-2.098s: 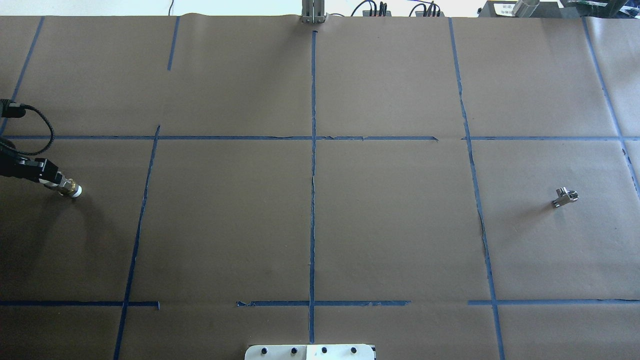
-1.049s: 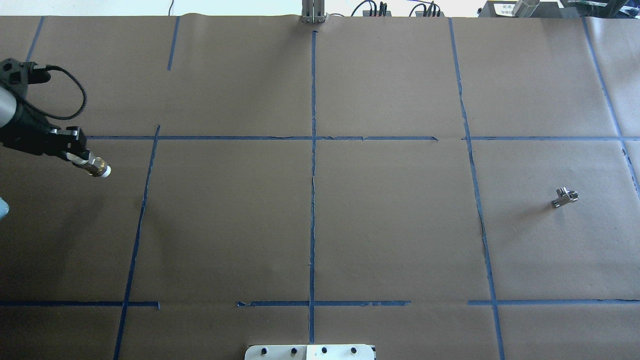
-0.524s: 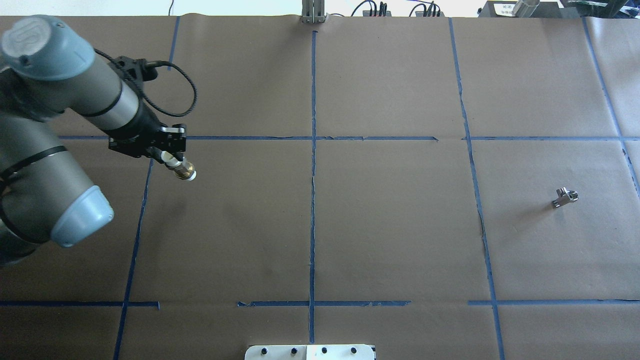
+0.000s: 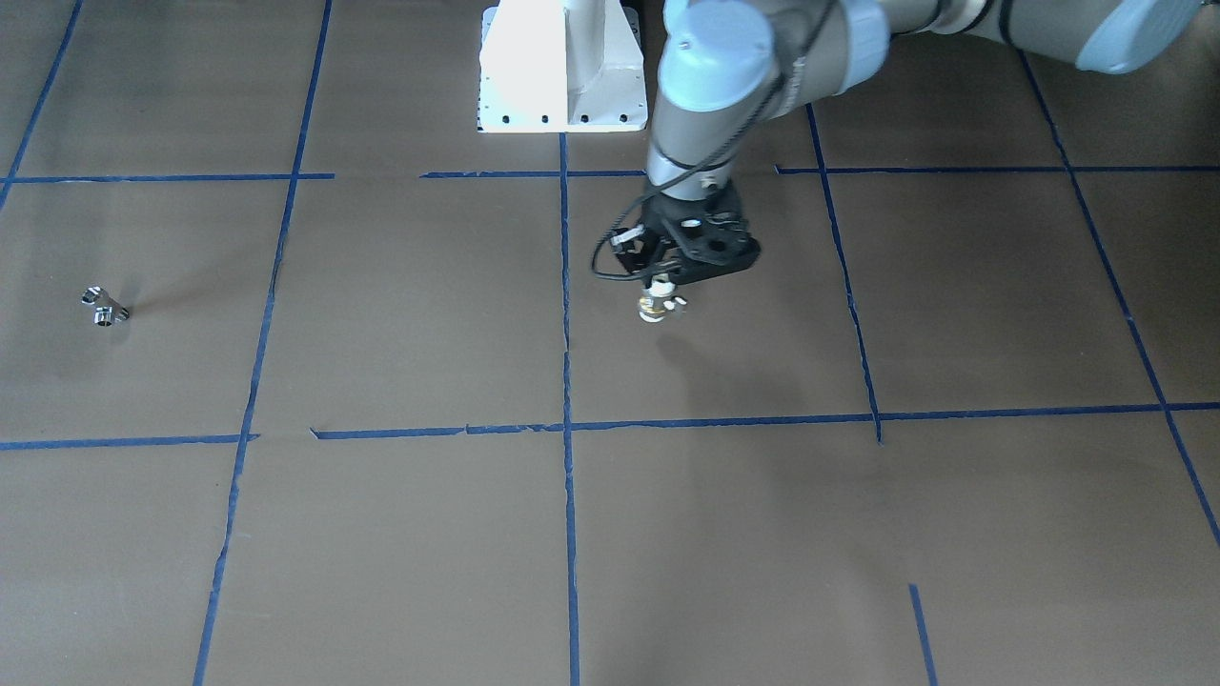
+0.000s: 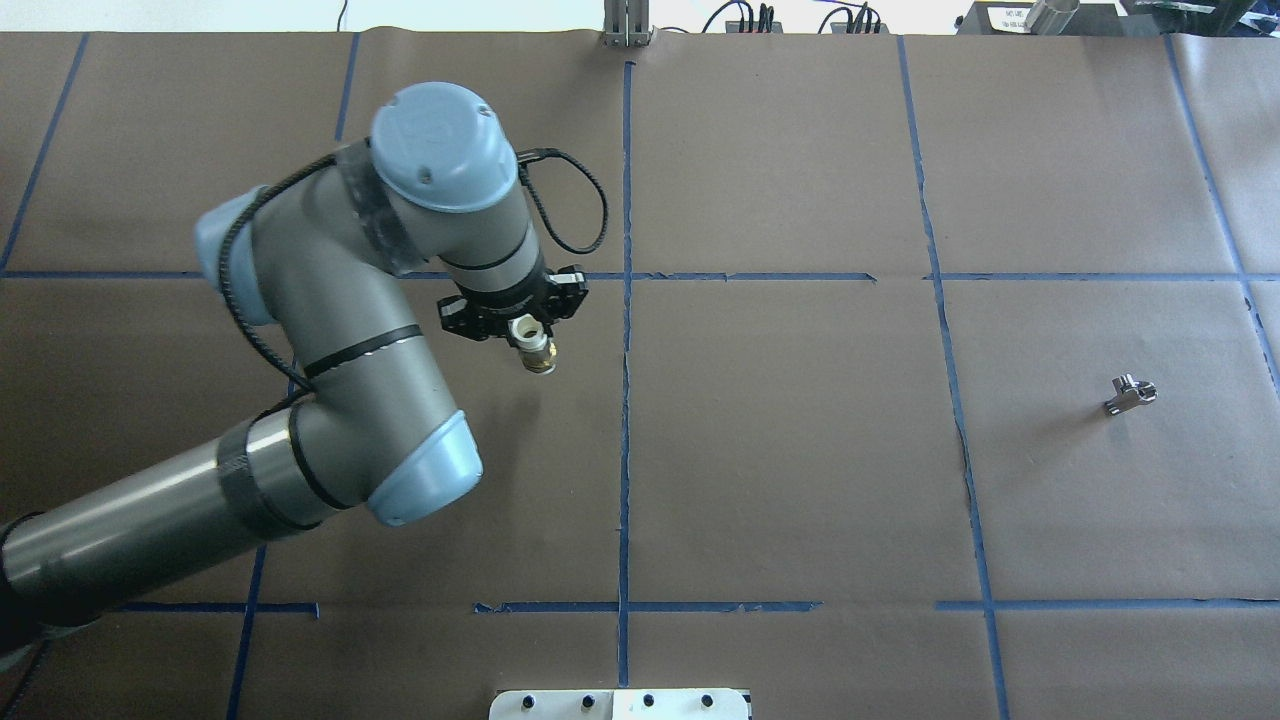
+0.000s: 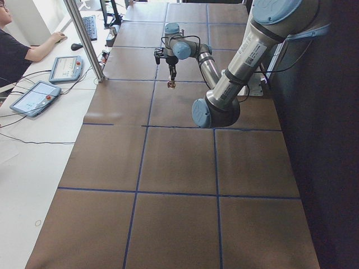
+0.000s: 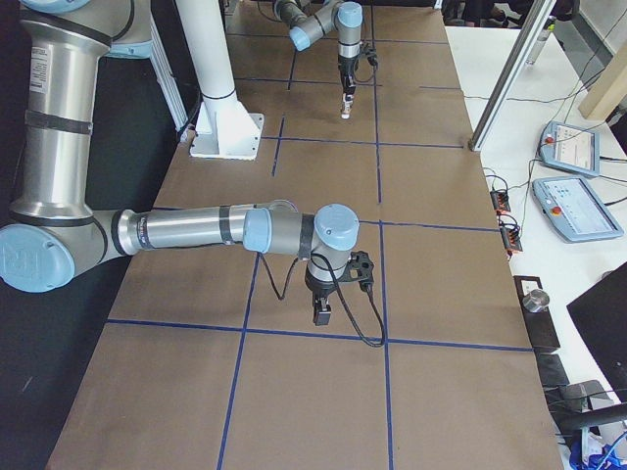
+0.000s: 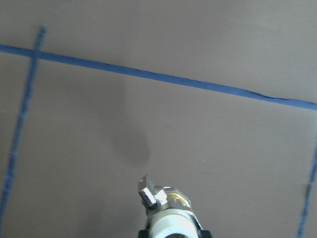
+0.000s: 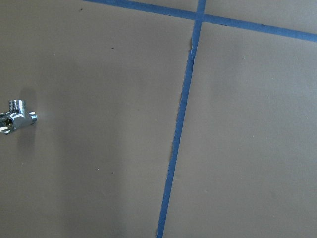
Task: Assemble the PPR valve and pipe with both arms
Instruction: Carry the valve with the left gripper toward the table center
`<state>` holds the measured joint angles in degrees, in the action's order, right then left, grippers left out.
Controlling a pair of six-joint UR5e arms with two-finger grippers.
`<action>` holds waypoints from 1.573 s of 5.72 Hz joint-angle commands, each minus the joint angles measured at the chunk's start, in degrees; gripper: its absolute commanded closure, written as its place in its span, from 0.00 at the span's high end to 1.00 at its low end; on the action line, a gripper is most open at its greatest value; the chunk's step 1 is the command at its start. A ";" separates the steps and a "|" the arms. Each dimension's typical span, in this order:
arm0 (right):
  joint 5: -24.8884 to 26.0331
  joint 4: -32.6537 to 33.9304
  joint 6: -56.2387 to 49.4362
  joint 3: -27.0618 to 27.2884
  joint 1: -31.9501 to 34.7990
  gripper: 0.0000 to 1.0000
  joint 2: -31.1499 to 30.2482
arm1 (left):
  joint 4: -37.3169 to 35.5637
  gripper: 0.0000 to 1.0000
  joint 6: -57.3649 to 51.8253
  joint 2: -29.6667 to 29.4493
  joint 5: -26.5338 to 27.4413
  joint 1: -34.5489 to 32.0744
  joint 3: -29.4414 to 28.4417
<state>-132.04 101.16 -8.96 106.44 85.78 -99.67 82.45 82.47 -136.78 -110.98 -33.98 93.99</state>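
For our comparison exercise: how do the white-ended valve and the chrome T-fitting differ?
The PPR valve hangs clamped in the left gripper above the table; the pipe lies loose on it. The valve is a stubby cylinder, white and brass; the pipe is T-shaped, all chrome. Both are small fittings.

I look down on a table (image 5: 800, 450) covered in brown paper and gridded with blue tape lines (image 5: 625, 400). Along its operator-side edge runs a white bench (image 6: 28, 168) with two control tablets (image 6: 35, 96), a keyboard (image 6: 88, 25) and cables. An aluminium post (image 6: 84, 40) rises at that edge. The light is bright and even.
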 commanded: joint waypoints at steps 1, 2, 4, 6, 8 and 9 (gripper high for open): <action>0.03 0.00 0.00 0.00 0.00 1.00 0.09 | 3.13 0.00 4.97 -4.28 3.91 4.26 -5.74; 0.03 0.00 0.00 0.00 0.00 1.00 0.00 | 3.50 0.00 4.90 -5.24 3.84 4.45 -6.97; 0.03 0.00 0.00 0.00 0.00 1.00 0.00 | 3.77 0.04 4.28 -5.25 3.75 4.54 -7.33; 0.03 0.00 -0.09 -0.09 0.00 1.00 0.00 | 3.77 0.23 3.40 -4.98 3.75 5.24 -7.50; 0.03 0.09 -0.09 -0.09 0.00 1.00 0.00 | 3.77 0.84 3.32 -4.90 3.75 5.68 -7.59; 0.03 0.00 -0.09 -0.09 0.00 1.00 0.00 | 3.77 0.99 3.32 -4.90 3.75 5.59 -7.42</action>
<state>-132.01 101.21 -9.05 106.35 85.78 -99.65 86.22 85.77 -141.69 -107.23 -28.42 86.46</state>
